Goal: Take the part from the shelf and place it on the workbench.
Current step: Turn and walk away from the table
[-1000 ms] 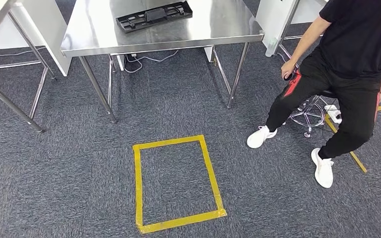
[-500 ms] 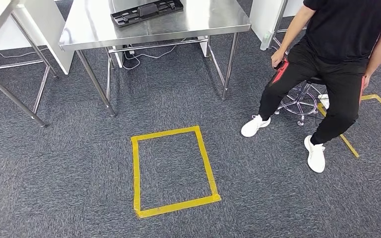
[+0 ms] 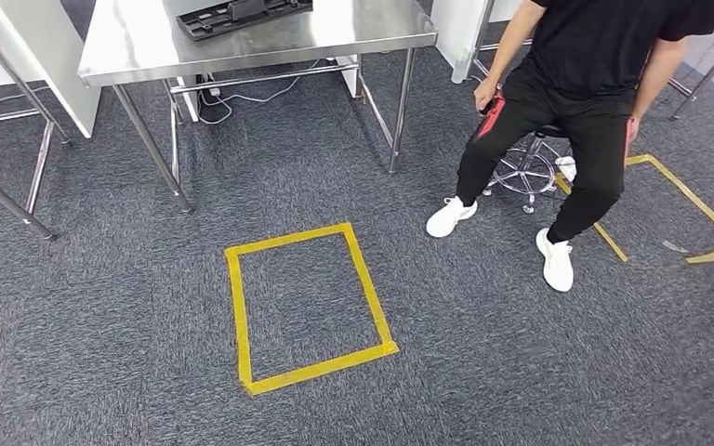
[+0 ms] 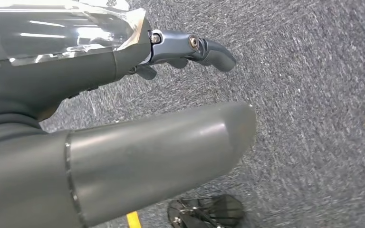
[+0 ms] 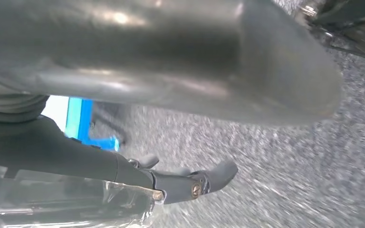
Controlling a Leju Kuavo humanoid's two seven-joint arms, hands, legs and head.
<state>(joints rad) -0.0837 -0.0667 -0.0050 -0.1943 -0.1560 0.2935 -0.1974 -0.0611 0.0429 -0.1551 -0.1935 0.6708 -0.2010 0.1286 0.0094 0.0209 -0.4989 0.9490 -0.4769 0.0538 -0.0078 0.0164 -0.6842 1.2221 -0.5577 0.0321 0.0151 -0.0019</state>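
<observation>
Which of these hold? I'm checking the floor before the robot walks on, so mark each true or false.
1. A black part lies on the steel workbench. True.
2. The yellow tape rectangle has a box standing in it. False: only carpet inside.
3. A person sits on a stool right of the workbench. True.
4. The left hand holds the part. False: it holds nothing, fingers apart.
</observation>
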